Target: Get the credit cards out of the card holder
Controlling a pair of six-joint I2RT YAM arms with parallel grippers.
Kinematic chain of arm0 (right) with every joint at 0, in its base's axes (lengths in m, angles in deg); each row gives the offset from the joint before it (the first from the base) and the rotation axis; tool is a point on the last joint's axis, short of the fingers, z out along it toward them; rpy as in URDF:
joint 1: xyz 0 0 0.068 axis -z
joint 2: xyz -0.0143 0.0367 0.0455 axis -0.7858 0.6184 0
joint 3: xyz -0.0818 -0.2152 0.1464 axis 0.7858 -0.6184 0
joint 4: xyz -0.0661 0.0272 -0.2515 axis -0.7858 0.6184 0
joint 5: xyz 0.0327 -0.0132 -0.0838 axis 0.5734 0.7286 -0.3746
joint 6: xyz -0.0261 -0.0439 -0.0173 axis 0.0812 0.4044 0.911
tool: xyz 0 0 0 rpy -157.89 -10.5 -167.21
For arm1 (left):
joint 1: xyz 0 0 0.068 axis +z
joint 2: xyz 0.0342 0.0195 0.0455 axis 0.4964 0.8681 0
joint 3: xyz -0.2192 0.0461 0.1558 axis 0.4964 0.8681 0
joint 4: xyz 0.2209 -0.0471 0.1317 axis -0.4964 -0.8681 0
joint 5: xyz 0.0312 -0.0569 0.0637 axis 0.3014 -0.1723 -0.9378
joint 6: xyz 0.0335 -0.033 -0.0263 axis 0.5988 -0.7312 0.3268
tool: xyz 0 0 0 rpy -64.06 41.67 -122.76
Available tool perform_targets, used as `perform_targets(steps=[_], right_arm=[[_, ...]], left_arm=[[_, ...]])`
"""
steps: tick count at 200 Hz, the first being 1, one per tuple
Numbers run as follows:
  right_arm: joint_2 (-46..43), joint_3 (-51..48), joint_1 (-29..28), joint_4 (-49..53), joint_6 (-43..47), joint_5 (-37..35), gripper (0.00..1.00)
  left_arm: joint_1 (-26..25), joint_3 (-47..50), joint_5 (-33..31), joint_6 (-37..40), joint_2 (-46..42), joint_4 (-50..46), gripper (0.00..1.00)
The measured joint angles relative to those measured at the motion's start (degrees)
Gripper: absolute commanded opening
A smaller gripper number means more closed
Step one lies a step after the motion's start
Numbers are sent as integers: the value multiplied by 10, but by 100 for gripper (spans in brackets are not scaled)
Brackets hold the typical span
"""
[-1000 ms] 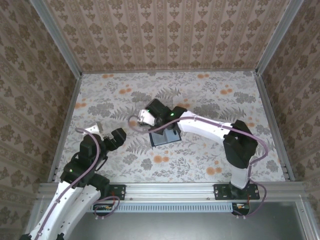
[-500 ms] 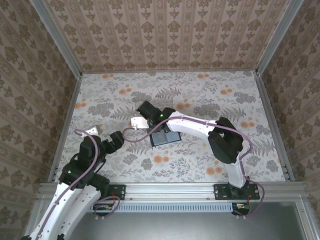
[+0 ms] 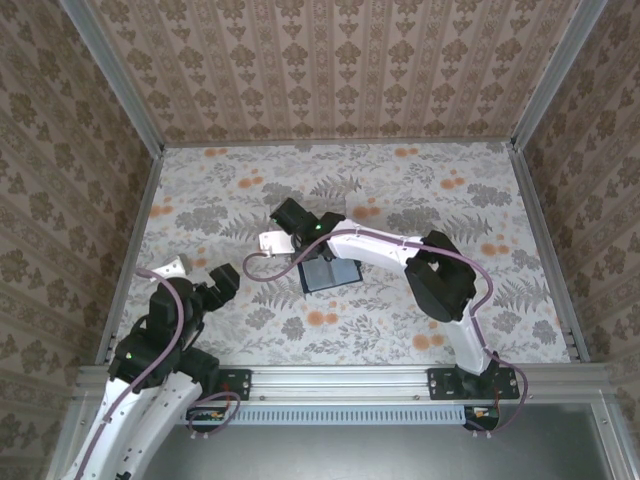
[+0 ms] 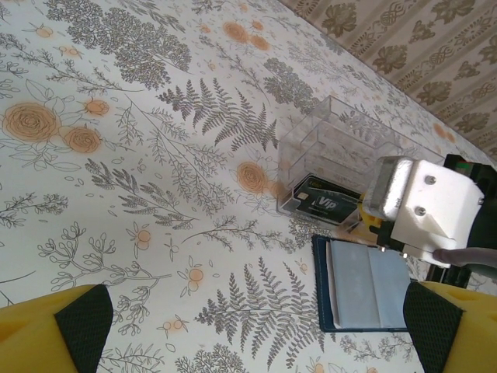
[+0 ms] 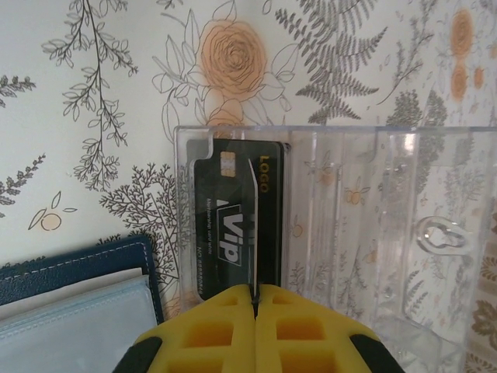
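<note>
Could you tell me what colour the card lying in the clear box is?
Black card, gold and white lettering; clearest in the right wrist view.

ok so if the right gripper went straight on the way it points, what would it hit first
Probably the black card in the clear box. The right gripper points down at it, and the thin card pinched edge-on in its jaws would touch first, though depth is unclear.
</note>
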Motion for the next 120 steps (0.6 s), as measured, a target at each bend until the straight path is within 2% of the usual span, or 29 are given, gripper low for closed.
perform_targets(steps=[96, 105, 120], right_arm=[[35, 19, 0, 1, -5, 6, 0], [38, 24, 0, 1, -7, 7, 7], [44, 28, 0, 2, -9, 7, 8]], left_arm=[[0, 0, 0, 0, 1, 0, 100], [0, 0, 1, 0, 1, 0, 100], [0, 0, 1, 0, 1, 0, 100]])
